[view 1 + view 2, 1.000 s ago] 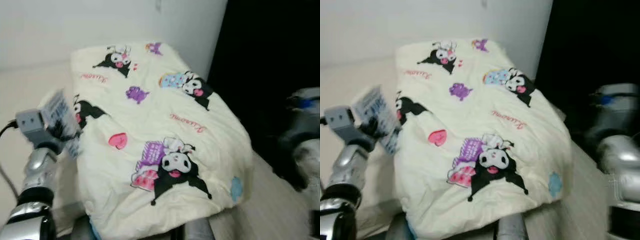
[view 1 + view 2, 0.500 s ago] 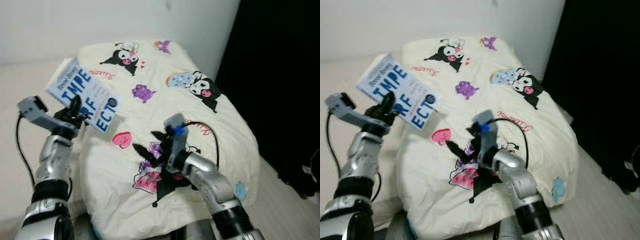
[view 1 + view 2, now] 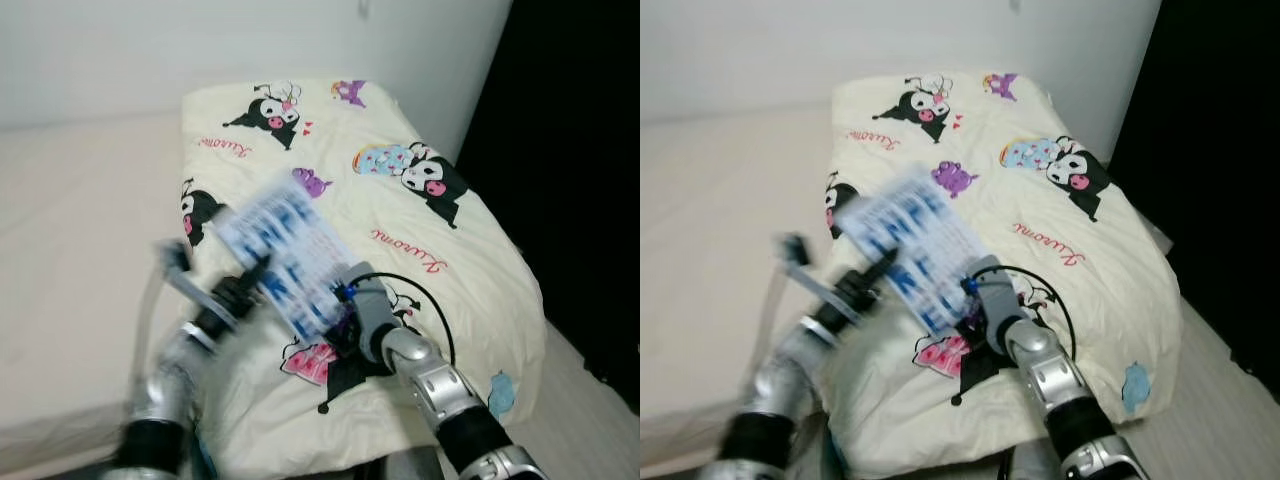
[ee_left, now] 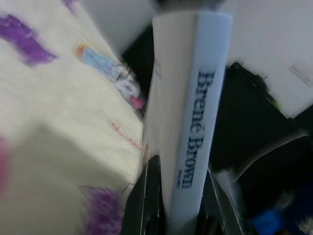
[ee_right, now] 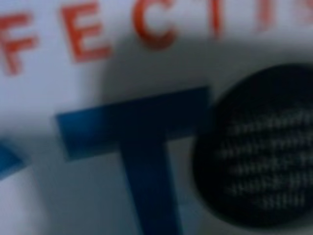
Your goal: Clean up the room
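Left gripper [image 4: 168, 215] clamps book [image 3: 285, 255] above quilt [image 3: 440, 250]; right gripper [image 3: 340, 310], apparently behind it, unclear.

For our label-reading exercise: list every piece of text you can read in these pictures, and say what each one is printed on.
"Brené Brown": on the spine of the book, clamped in the left gripper.
"FECTI" in red, above a big blue "T": on the book's cover, close to the right gripper.
Small print below the name on the spine: too blurred to read.
Pink script on the quilt: too small to read.
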Robot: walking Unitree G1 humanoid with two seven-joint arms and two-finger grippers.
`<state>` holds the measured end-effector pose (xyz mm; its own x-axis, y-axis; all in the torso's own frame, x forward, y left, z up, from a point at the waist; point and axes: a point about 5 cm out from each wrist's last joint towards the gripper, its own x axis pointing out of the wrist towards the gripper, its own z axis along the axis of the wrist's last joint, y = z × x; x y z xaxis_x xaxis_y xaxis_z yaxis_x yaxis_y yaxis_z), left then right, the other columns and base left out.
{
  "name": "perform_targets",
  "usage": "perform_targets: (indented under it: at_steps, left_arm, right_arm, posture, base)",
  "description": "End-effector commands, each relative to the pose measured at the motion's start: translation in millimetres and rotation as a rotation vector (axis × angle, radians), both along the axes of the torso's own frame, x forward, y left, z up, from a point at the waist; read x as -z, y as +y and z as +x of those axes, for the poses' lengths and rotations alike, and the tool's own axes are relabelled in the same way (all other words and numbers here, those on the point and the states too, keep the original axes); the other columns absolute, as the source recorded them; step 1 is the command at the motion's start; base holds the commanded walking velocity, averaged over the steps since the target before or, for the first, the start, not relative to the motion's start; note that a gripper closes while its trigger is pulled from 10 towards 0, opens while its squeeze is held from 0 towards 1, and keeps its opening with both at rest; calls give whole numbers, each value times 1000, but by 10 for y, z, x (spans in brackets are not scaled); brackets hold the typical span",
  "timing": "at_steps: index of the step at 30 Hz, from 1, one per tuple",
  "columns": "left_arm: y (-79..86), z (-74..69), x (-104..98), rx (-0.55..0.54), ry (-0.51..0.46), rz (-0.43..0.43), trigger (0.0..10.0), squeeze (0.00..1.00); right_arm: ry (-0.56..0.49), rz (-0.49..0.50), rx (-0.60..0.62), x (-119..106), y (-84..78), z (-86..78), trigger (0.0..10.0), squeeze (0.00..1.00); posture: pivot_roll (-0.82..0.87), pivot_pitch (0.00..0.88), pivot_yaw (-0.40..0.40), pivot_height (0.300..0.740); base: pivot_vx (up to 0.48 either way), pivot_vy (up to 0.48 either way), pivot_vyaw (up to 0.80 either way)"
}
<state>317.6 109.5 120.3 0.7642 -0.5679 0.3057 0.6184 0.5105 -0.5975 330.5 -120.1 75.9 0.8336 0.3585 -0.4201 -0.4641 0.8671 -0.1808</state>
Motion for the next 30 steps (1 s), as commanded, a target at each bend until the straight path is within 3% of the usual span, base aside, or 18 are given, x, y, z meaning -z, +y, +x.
perform_targets:
  at_steps: [1,4,6,7,8,9,10,11,13,14,16,18,20,21,22,24,26,30]
  left_arm:
    - [-61,-5,152,-10,46,118,10000,0]
    - [-68,7,291,-52,86,248,10000,0]
    - [-68,7,291,-52,86,248,10000,0]
    - [-13,19,342,-96,97,326,10000,0]
    - [245,89,427,-259,171,430,10000,0]
    - [245,89,427,-259,171,430,10000,0]
    - [438,117,467,-374,223,498,10000,0]
    - [438,117,467,-374,223,498,10000,0]
    - [901,131,490,-595,310,596,10000,0]
    - [901,131,490,-595,310,596,10000,0]
    - [1375,74,475,-789,376,724,10000,0]
    - [1375,74,475,-789,376,724,10000,0]
    - [1745,-34,476,-930,423,876,10000,0]
    - [1745,-34,476,-930,423,876,10000,0]
    - [2056,-214,527,-1040,490,1010,10000,0]
    - [2056,-214,527,-1040,490,1010,10000,0]
    - [2189,-337,582,-1083,538,1040,10000,0]
    - [2221,-514,759,-1067,615,1045,10000,0]
  right_arm:
    - [-37,5,24,-35,-48,30,10000,0]
    - [-41,-8,38,-12,-98,31,10000,0]
    - [-41,-8,38,-12,-98,31,10000,0]
    - [-44,-11,44,-4,-110,32,10000,0]
    - [-47,-14,50,0,-122,23,10000,0]
    - [-47,-14,50,0,-122,23,10000,0]
    - [-50,-18,55,5,-128,20,10000,0]
    - [-50,-18,55,5,-128,20,10000,0]
    - [-55,-22,60,13,-125,12,10000,0]
    - [-55,-22,60,13,-125,12,10000,0]
    - [-57,-29,57,16,-124,0,10000,0]
    - [-57,-29,57,16,-124,0,10000,0]
    - [-58,-40,52,21,-137,-5,10000,0]
    - [-58,-40,52,21,-137,-5,10000,0]
    - [-58,-53,57,26,-181,-6,10000,0]
    - [-58,-53,57,26,-181,-6,10000,0]
    - [-52,-64,65,38,-216,-11,10000,0]
    - [-19,-91,73,99,-257,-35,10000,0]
  posture:
    - [-105,161,19,550]
    - [-112,166,21,550]
    - [-112,166,21,550]
    - [-112,166,21,550]
    - [-117,170,26,550]
    - [-117,170,26,550]
    - [-117,172,27,550]
    - [-117,172,27,550]
    - [-117,173,27,550]
    - [-117,173,27,550]
    - [-115,175,27,550]
    - [-115,175,27,550]
    - [-115,174,29,550]
    - [-115,174,29,550]
    - [-114,174,29,550]
    - [-114,174,29,550]
    - [-111,173,29,550]
    - [-100,173,29,550]
  base:
    - [0,0,0]
    - [0,0,0]
    - [0,0,0]
    - [0,0,0]
    - [0,0,0]
    - [0,0,0]
    - [0,0,0]
    - [0,0,0]
    - [0,0,0]
    - [0,0,0]
    - [0,0,0]
    - [0,0,0]
    - [0,0,0]
    - [0,0,0]
    - [0,0,0]
    - [0,0,0]
    - [0,0,0]
    - [0,0,0]
